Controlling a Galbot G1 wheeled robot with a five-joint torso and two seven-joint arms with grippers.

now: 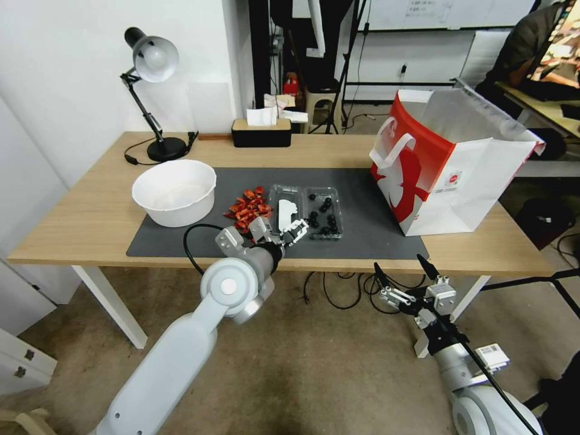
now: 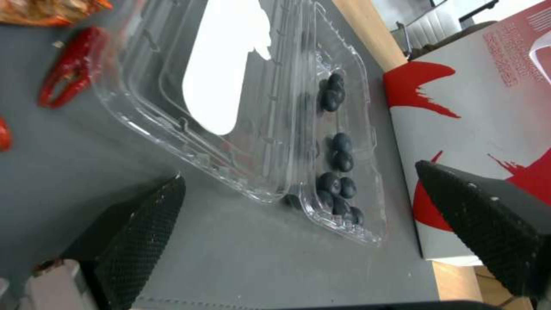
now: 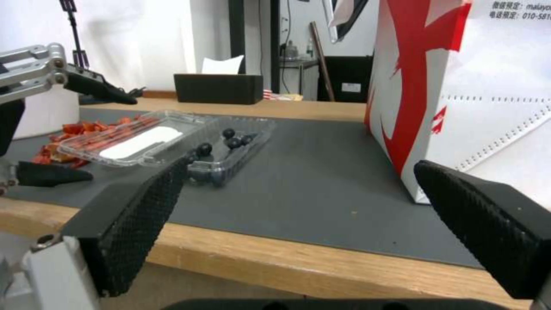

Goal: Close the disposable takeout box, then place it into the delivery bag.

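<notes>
The small clear thin-plastic hinged takeout box [image 1: 306, 211] is seen lying fully open on the grey mat [image 1: 362, 199] of the wooden desk [image 1: 90, 217], its lid half bearing a white label and its tray half holding dark round berries [image 2: 338, 150]. The left gripper [image 1: 279, 232] is held at the box's near edge, jaws spread wide and empty, with the lid's corner between them in the left wrist view. The right gripper [image 1: 403, 285] is parked below the desk edge, jaws likewise open. The closing step appears to be only beginning: the lid would need to be lifted and folded over the tray. The large red-and-white paper delivery bag [image 1: 447, 175] stands upright, well to the right.
</notes>
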